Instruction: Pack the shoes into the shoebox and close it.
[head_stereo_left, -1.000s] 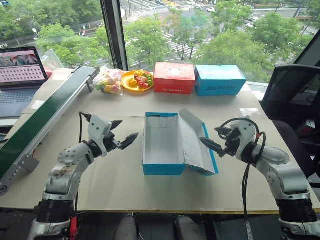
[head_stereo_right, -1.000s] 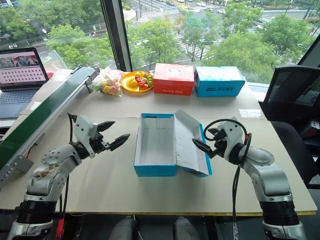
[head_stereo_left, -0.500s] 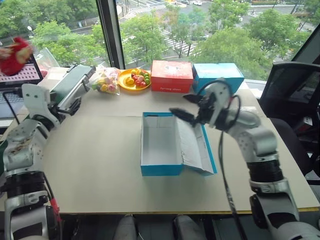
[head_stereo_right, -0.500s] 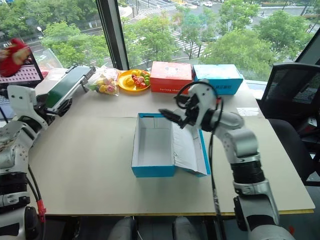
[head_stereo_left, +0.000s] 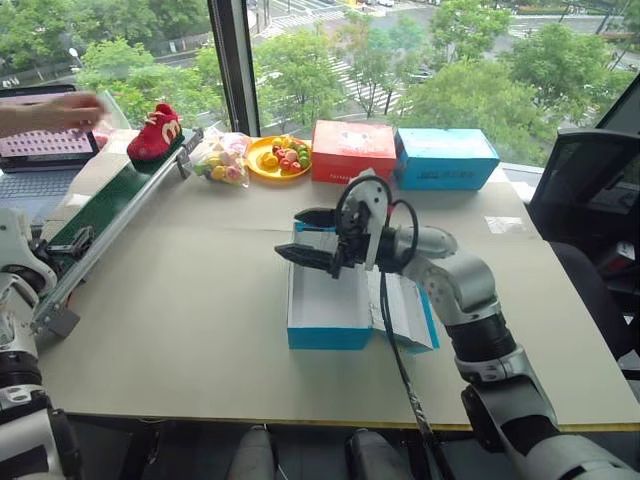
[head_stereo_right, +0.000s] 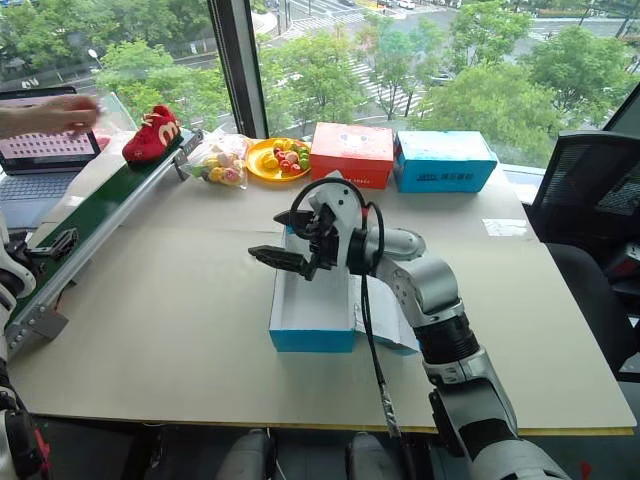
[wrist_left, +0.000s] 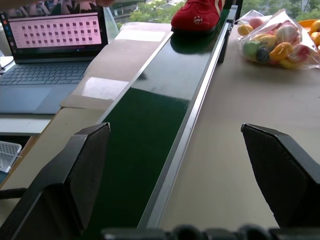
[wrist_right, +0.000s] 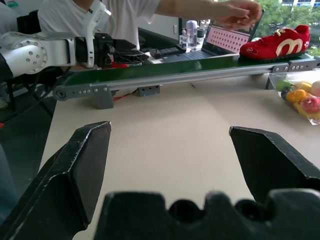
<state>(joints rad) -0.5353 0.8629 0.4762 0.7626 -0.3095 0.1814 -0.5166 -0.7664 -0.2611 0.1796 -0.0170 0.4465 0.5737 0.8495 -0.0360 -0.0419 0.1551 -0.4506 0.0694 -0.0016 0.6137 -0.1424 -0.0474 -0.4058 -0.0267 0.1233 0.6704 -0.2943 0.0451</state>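
Observation:
One red shoe (head_stereo_left: 157, 133) with a cream M logo rests on the far end of the green conveyor belt (head_stereo_left: 100, 215). A person's hand (head_stereo_left: 60, 110) hovers just beside it. The blue, white-lined shoebox (head_stereo_left: 328, 335) lies open and empty at mid-table, its lid (head_stereo_left: 408, 312) folded flat to the right. My right gripper (head_stereo_left: 292, 235) hangs open over the box's left wall, pointing left, with nothing in it. My left gripper (wrist_left: 182, 165) stands open and empty at the belt's near end, pointing along the belt toward the shoe (wrist_left: 197, 12).
Behind the belt sits a laptop (head_stereo_left: 40, 150). Along the window are a bag of toy fruit (head_stereo_left: 222, 160), a yellow plate of fruit (head_stereo_left: 278, 158), a red box (head_stereo_left: 350, 152) and a paler blue box (head_stereo_left: 447, 158). A black chair (head_stereo_left: 590, 220) stands at the right.
A person's hand has set the red shoe on the belt's far end. My right gripper swung left over the box. My left gripper swung out left to the belt.

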